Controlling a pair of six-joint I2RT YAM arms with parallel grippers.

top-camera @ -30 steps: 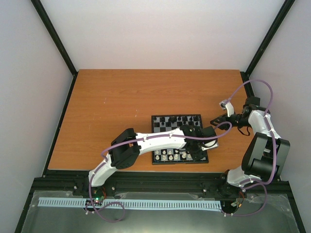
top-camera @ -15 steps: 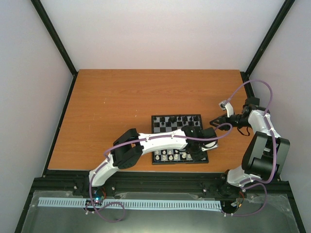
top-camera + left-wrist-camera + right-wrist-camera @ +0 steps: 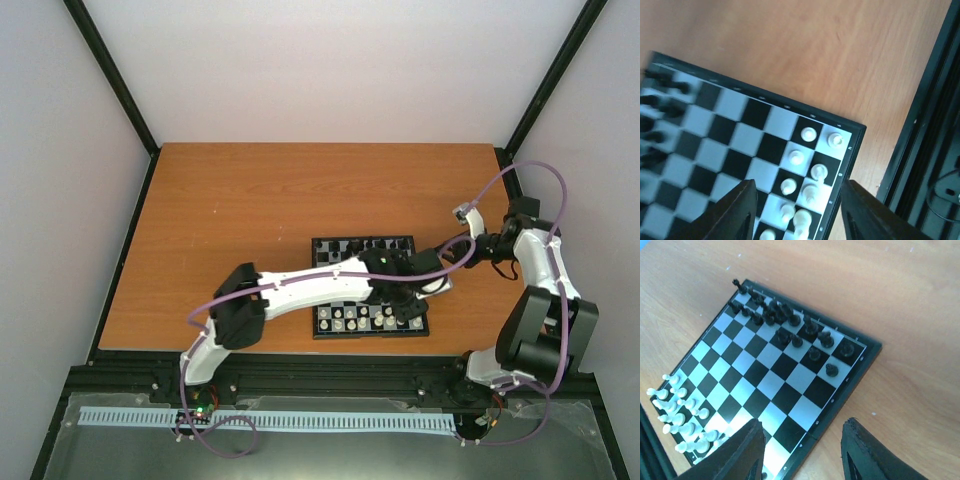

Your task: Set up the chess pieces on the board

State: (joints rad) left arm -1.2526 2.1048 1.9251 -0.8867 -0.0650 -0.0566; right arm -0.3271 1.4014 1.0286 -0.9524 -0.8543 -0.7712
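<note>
Toward the near right of the bench (image 3: 250, 220) lies the board (image 3: 770, 375). The left tool (image 3: 797, 186) hangs over it and the right tool (image 3: 802, 422) just beside it, both with fingers apart and empty. Cream chess pieces (image 3: 810, 134) line its near edge, black chess pieces (image 3: 790, 320) its far edge.

The table (image 3: 250, 200) looks like orange-brown wood veneer, smooth and matt, with faint grain. The board (image 3: 771, 384) has smooth, slightly glossy black and light squares inside a dark matt border. The cream-white pieces (image 3: 809, 134) and black pieces (image 3: 811, 329) look like smooth plastic with a soft sheen. The arm shells (image 3: 320, 288) are glossy white plastic. The purple cables (image 3: 545, 164) look smooth and rubbery.
</note>
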